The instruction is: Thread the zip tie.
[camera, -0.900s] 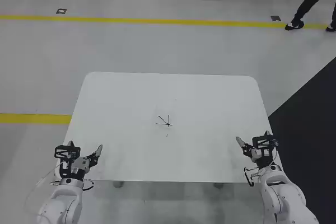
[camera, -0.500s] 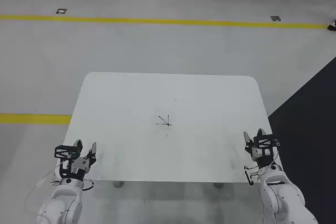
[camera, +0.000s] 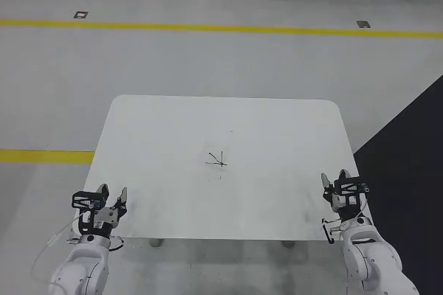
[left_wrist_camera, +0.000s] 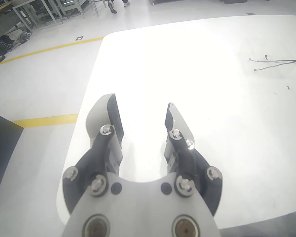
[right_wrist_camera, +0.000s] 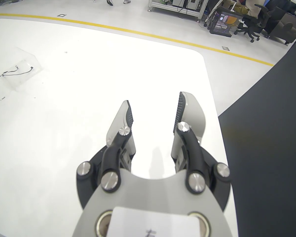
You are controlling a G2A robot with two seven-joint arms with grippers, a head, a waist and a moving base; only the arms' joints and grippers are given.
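A few thin black zip ties (camera: 216, 159) lie crossed in a loose bunch at the middle of the white table (camera: 170, 125), flat on the surface. In the left wrist view the zip ties (left_wrist_camera: 273, 64) show small heads at their ends. In the right wrist view the zip ties (right_wrist_camera: 17, 71) rest on a clear sheet (right_wrist_camera: 27, 81) whose edges are only faintly visible against the tabletop.

The left gripper (camera: 112, 195) sits over the near left corner of the table, well apart from the ties. Its jaws stand partly apart with a moderate gap and grip nothing, as the left gripper (left_wrist_camera: 141, 101) shows in its own wrist view. The right gripper (camera: 334, 179) sits over the near right edge, also well apart from the ties. The right gripper (right_wrist_camera: 154, 98) has its jaws parted by about the same amount, with nothing between them.

Between each gripper and the ties lies a stretch of white tabletop with a few tiny dark specks (right_wrist_camera: 2, 98) near the sheet.

On the floor, one yellow line (camera: 207, 28) runs beyond the far edge and another yellow stripe (camera: 37, 156) lies to the left. A raised black panel borders the table on the right.
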